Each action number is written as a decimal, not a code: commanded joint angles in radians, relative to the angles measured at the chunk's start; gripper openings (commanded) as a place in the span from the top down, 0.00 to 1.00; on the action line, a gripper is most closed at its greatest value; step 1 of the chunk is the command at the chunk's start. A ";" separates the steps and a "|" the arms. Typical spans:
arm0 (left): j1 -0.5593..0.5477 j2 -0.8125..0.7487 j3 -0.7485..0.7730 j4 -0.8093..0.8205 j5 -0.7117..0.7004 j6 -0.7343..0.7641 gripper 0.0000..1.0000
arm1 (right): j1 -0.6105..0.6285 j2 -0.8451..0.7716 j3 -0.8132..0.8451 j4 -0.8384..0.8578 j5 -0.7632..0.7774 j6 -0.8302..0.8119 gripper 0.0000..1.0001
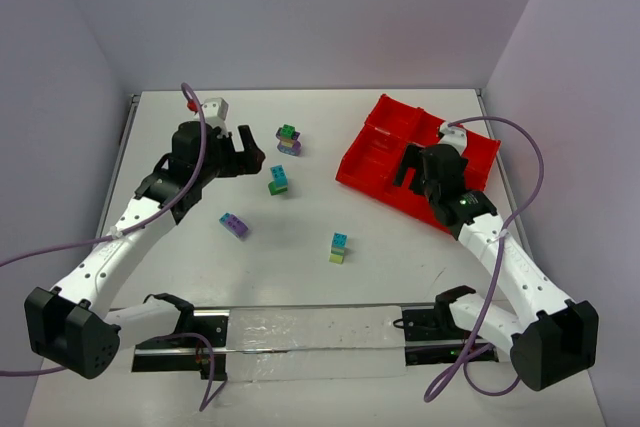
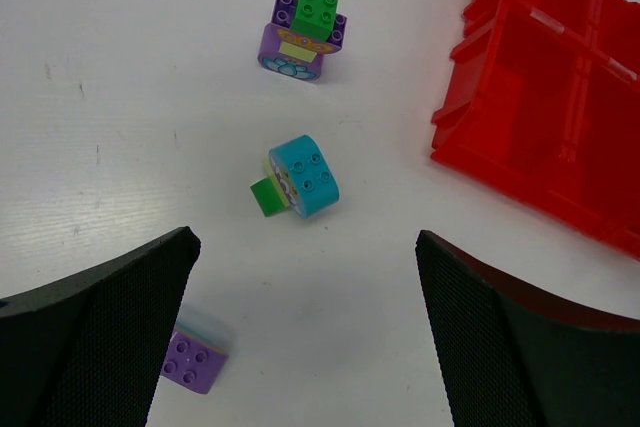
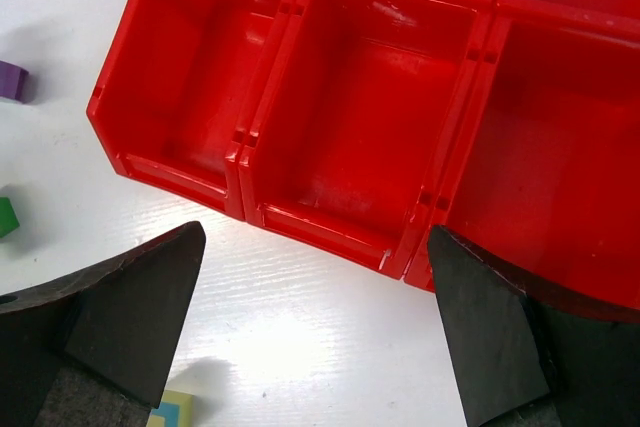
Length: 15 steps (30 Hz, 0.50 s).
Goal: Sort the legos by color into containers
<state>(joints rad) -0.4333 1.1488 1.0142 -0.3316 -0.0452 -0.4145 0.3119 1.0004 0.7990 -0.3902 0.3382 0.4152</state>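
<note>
Several legos lie on the white table. A green-on-purple clump (image 1: 289, 139) (image 2: 303, 32) is farthest back. A teal and green clump (image 1: 278, 180) (image 2: 300, 179) lies just ahead of my left gripper (image 1: 250, 152) (image 2: 305, 242), which is open with nothing between its fingers. A purple brick (image 1: 233, 225) (image 2: 195, 359) sits beside its left finger. A teal and yellow-green stack (image 1: 339, 247) (image 3: 172, 409) stands at mid-table. My right gripper (image 1: 408, 169) (image 3: 318, 247) hangs open over the near rim of the red tray of containers (image 1: 372, 142) (image 2: 540, 97) (image 3: 320, 227).
A long clear plate (image 1: 300, 332) runs between the arm bases at the near edge. Walls close the table at the back and both sides. Purple cables loop off both arms. The tray sits skewed at the back right.
</note>
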 commanded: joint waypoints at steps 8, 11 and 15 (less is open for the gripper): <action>-0.019 0.008 0.055 0.021 -0.080 -0.020 0.01 | 0.049 -0.052 0.039 -0.021 -0.075 -0.026 0.00; -0.019 0.009 0.049 0.025 -0.112 -0.041 0.01 | 0.124 -0.026 0.074 -0.063 -0.041 0.003 0.00; -0.019 0.017 0.061 -0.001 -0.179 -0.051 0.01 | 0.342 0.078 0.144 -0.160 0.118 0.092 0.00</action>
<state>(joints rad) -0.4465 1.1596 1.0149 -0.3340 -0.1388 -0.4407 0.4759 0.9992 0.8465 -0.4671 0.3199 0.4282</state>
